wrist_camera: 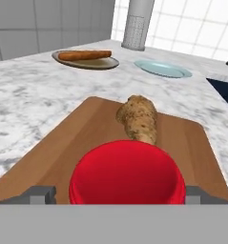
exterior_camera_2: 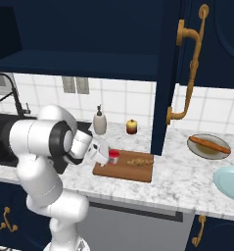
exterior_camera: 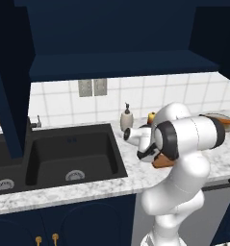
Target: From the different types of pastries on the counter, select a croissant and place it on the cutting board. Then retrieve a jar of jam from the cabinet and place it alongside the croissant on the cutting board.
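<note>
Gripper: the two-finger gripper [wrist_camera: 120, 193] of the white arm is low over the near end of the flat rectangular brown wooden cutting board [exterior_camera_2: 143, 172]; its 2 dark finger tips [wrist_camera: 39, 194] stand on either side of the jar, open around it.
Jar of jam: the small squat red jar of jam [exterior_camera_2: 113, 157] with a reddish lid sits between the jaws at the left end of the board in the right base view; in the hand view its red top [wrist_camera: 127, 178] is close up. Whether its base touches the wood, I cannot tell.
Croissant: the small golden-brown crescent-like croissant [wrist_camera: 138, 118] lies on the board, just beyond the jar and very near it; in the right base view it sits near the board's right end.
Counter: white and grey marbled stone counter [exterior_camera_2: 187, 181] carries the board; the black sink [exterior_camera: 70, 156] is set into it to the left.
Other pastry: a longer, thinner orange pastry [exterior_camera_2: 210, 144] lies on a round grey-brown plate [exterior_camera_2: 199, 149], well apart to the right of the board.
Blue plate: 1 pale blue round plate [exterior_camera_2: 231, 184] lies near the counter's right front.
Back of counter: a beige soap dispenser bottle [exterior_camera_2: 99, 122] and a round yellow-and-red apple-like thing [exterior_camera_2: 132, 126] stand by the tiled wall.
Cabinet: the dark navy blue wall cabinet's door [exterior_camera_2: 167, 73] stands open, its long curved brass-orange handle [exterior_camera_2: 189, 73] facing the right base view.
</note>
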